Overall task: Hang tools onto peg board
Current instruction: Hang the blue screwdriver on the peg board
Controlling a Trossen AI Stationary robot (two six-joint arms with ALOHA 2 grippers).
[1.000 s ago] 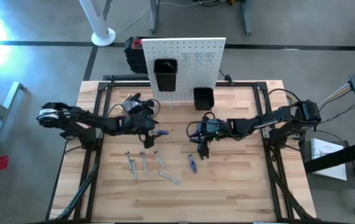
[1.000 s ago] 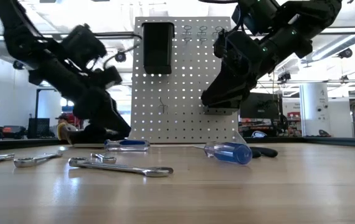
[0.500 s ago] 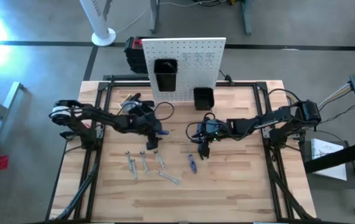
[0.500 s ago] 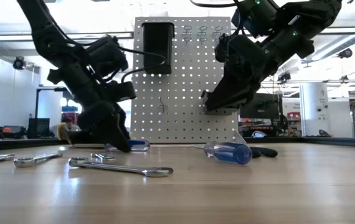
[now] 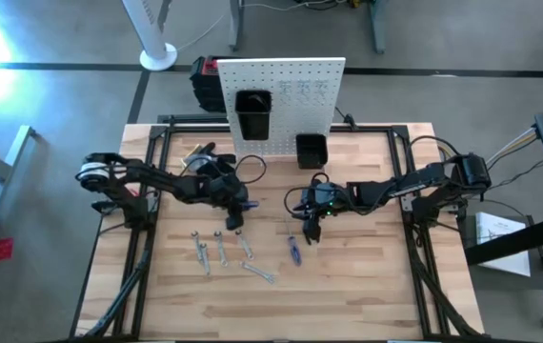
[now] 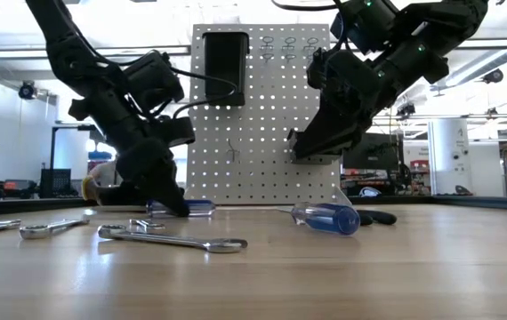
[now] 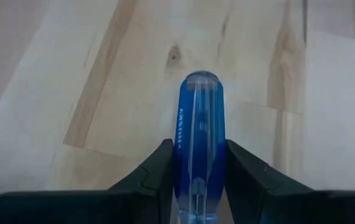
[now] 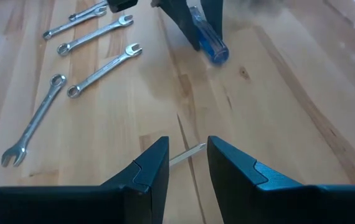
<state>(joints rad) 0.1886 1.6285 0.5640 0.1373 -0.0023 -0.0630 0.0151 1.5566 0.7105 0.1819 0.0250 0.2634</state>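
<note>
The left tool (image 7: 197, 186) is low on the desk (image 5: 367, 286) with its two fingers clamped on a blue screwdriver (image 7: 199, 137), so it can lift it to the peg board (image 5: 281, 90) standing at the back. The right tool (image 8: 187, 165) hangs over another screwdriver (image 5: 293, 250), fingers apart, ready to grab. Five wrenches (image 5: 222, 253) wait flat on the desk.
</note>
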